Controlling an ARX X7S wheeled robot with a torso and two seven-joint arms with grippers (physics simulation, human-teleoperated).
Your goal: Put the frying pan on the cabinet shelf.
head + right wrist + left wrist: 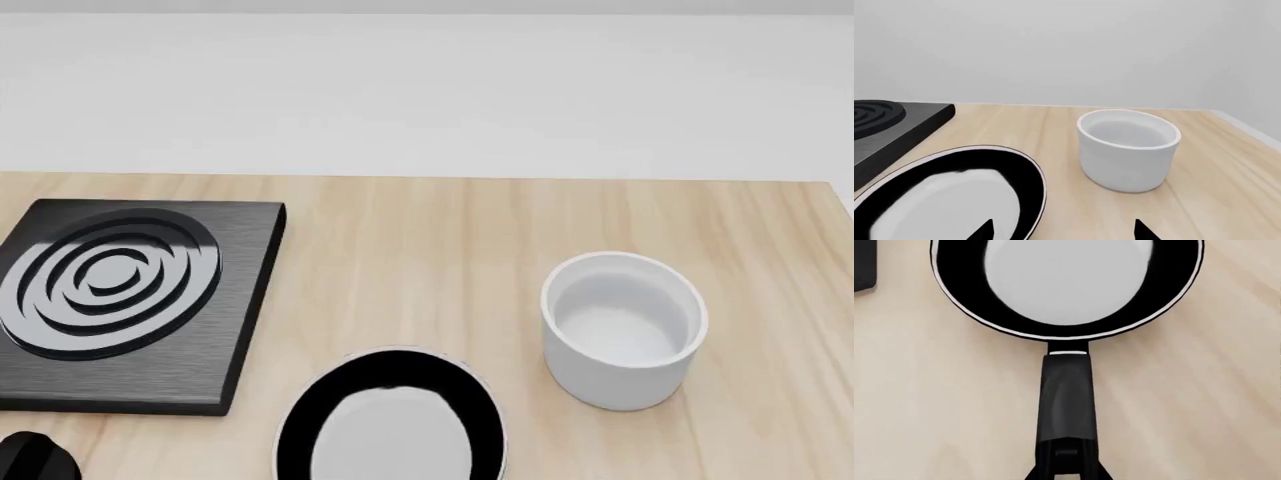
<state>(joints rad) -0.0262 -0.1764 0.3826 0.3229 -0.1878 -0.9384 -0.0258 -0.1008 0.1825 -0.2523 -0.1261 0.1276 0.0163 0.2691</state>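
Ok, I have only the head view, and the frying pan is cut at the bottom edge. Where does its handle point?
Observer: In the left wrist view the frying pan has its handle running straight toward the left gripper, flat on the table.
Operator: Is the left gripper already closed on it?
Observer: Its fingertips show on either side of the handle's end, near the eyelet; I cannot tell if they press it.
Operator: And the right gripper?
Observer: The right gripper is open and holds nothing; its tips are wide apart, facing the gap between the pan and the white cup.
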